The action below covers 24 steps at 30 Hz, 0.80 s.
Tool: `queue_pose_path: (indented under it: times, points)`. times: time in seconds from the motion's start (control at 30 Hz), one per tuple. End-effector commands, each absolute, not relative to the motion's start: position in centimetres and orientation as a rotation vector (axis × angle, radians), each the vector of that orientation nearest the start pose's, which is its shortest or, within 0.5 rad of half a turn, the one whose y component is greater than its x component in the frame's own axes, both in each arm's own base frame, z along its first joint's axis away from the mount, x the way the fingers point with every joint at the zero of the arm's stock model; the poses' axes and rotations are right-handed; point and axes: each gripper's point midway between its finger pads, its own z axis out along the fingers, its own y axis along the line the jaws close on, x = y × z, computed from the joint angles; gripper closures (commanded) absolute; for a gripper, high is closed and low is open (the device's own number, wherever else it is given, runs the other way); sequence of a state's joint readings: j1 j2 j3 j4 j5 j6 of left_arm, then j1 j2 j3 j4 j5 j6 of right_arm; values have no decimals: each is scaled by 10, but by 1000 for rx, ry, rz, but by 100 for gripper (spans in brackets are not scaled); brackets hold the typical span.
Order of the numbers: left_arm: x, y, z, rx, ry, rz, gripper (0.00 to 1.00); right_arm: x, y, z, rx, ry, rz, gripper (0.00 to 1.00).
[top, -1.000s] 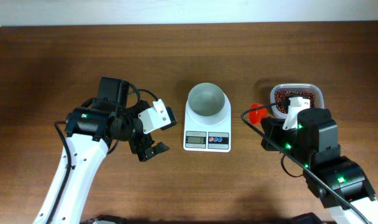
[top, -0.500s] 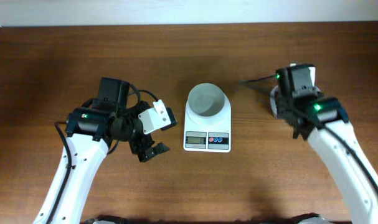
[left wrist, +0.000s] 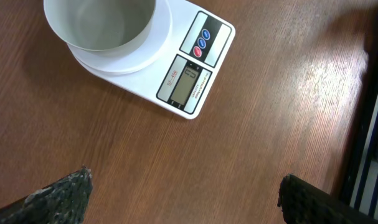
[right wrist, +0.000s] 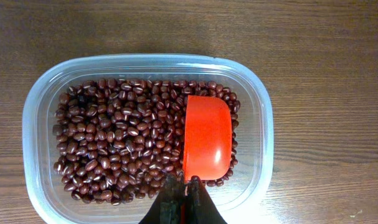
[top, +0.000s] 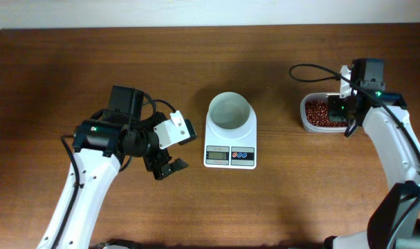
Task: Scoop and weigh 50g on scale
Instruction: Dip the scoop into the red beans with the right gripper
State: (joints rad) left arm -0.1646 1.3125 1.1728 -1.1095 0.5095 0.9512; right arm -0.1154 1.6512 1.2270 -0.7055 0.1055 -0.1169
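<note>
We held the orange scoop [right wrist: 207,144] clamped in the right gripper [right wrist: 184,198], over the bean tub [right wrist: 30,118] near the table's [top: 71,55] right edge. The left gripper [left wrist: 182,190] stood spread, empty. The scale [top: 230,156] sat mid-table. We judged that a tilted carry could spill beans [right wrist: 120,143].

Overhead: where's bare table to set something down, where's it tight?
Free: wood between scale and bean tub; far strip behind both; near strip before the scale. Tight: between scale and left fingers; over the tub, right fingers hold the scoop.

Robot lab, wooden table [top: 216,207], two arms [top: 88,183]
</note>
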Motion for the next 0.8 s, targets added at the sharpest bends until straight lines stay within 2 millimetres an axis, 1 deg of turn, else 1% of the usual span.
queue_pose_path:
  times: [0.0, 0.03, 0.07, 0.1, 0.13, 0.17, 0.2, 0.23, 0.33, 0.4, 0.47, 0.5, 0.57, 0.63, 0.77]
  points:
    - [255, -131, 182, 1497, 2135, -484, 1, 393, -54, 84, 1, 2774, -113, 96]
    - [255, -131, 182, 1497, 2135, -484, 1, 393, -43, 77, -14, 2788, -17, 96]
    - [255, -131, 182, 1497, 2135, -484, 1, 394, -35, 77, -16, 2781, 69, 96]
    - [255, -131, 182, 1496, 2136, -484, 1, 394, -30, 78, -3, 2772, 145, 96]
    - [255, -131, 182, 1497, 2135, -484, 1, 392, -28, 79, 30, 2765, 270, 96]
    - [255, -131, 182, 1496, 2136, -484, 1, 391, -32, 80, 57, 2754, 318, 96]
    - [255, -131, 182, 1497, 2136, -484, 1, 390, -41, 80, 125, 2752, 323, 96]
    - [255, -131, 182, 1496, 2136, -484, 1, 387, -49, 82, 177, 2740, 387, 96]
    - [255, -131, 182, 1497, 2135, -484, 1, 382, -53, 90, 252, 2684, 580, 96]
    - [255, -131, 182, 1497, 2135, -484, 1, 379, -60, 90, 313, 2683, 597, 96]
    - [255, -131, 182, 1497, 2135, -484, 1, 379, -62, 91, 322, 2672, 611, 96]
    - [255, -131, 182, 1497, 2135, -484, 1, 381, -64, 87, 328, 2674, 612, 96]
    - [255, -131, 182, 1497, 2135, -484, 1, 380, -61, 67, 351, 2709, 661, 96]
    - [255, -131, 182, 1497, 2135, -484, 1, 378, -62, 56, 382, 2722, 709, 96]
    - [255, -131, 182, 1497, 2135, -484, 1, 375, -77, 70, 479, 2613, 866, 96]
